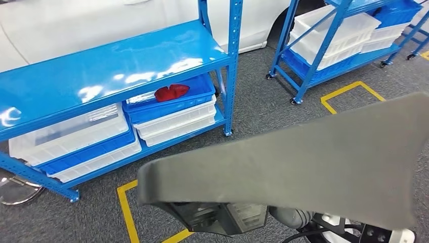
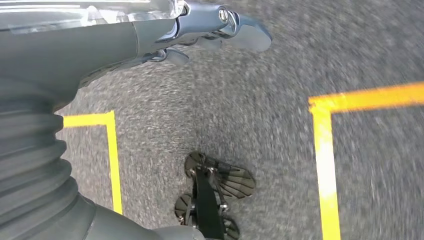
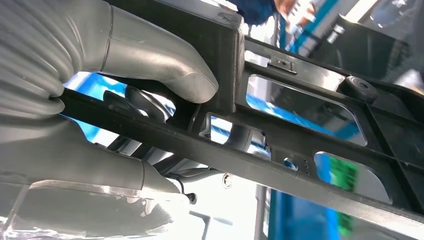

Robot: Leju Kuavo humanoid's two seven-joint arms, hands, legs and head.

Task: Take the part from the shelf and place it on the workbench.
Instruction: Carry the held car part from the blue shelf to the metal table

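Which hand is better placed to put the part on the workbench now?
Right. The right hand already grips the dark part by its ribbed underside, thumb on top. The left hand hangs above the floor and holds nothing.

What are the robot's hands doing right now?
Left hand: holds nothing; open.
Right hand: gripping the black part.
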